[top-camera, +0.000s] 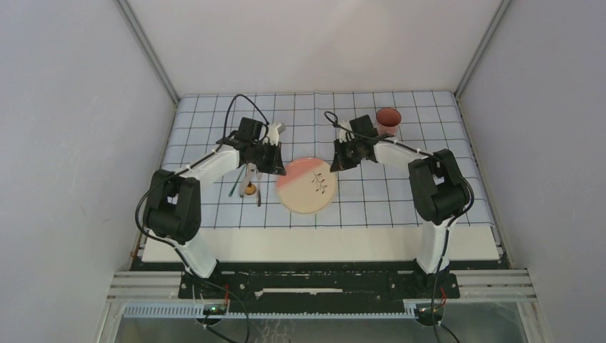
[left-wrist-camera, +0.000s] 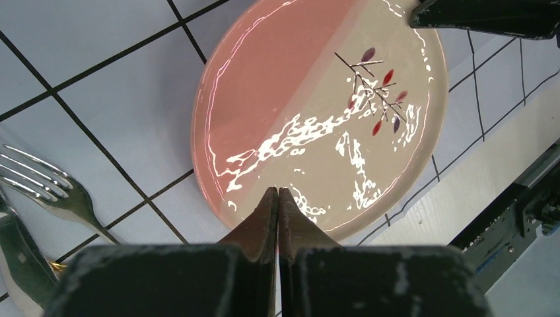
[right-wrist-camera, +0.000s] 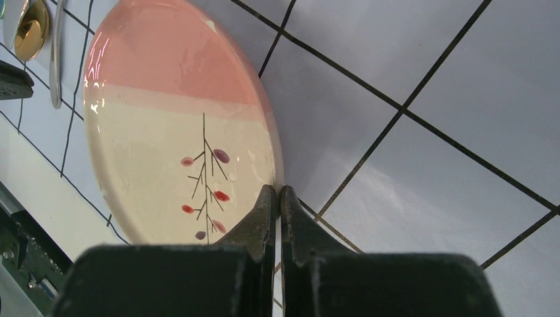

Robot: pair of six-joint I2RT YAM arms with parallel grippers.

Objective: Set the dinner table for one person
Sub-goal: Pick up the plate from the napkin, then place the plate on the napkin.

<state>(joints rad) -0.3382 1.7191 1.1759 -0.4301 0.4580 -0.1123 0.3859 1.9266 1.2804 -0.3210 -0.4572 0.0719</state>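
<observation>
A round plate (top-camera: 307, 186), pink on one part and cream with a twig drawing on the other, lies flat on the gridded cloth (top-camera: 207, 121) that covers the dinner table (top-camera: 321, 243). My left gripper (top-camera: 275, 166) hangs over the plate's left rim. In the left wrist view the plate (left-wrist-camera: 317, 112) fills the middle and the left gripper (left-wrist-camera: 278, 191) is shut with nothing between its tips. My right gripper (top-camera: 336, 163) is at the plate's right rim. In the right wrist view the right gripper (right-wrist-camera: 277, 190) is shut, right at the edge of the plate (right-wrist-camera: 172, 132).
Cutlery (top-camera: 249, 184) lies bunched left of the plate, a fork (left-wrist-camera: 46, 181) among it and a gold spoon bowl (right-wrist-camera: 30, 30). A reddish cup (top-camera: 388, 119) stands at the back right. The cloth's front edge leaves a bare cream strip of table.
</observation>
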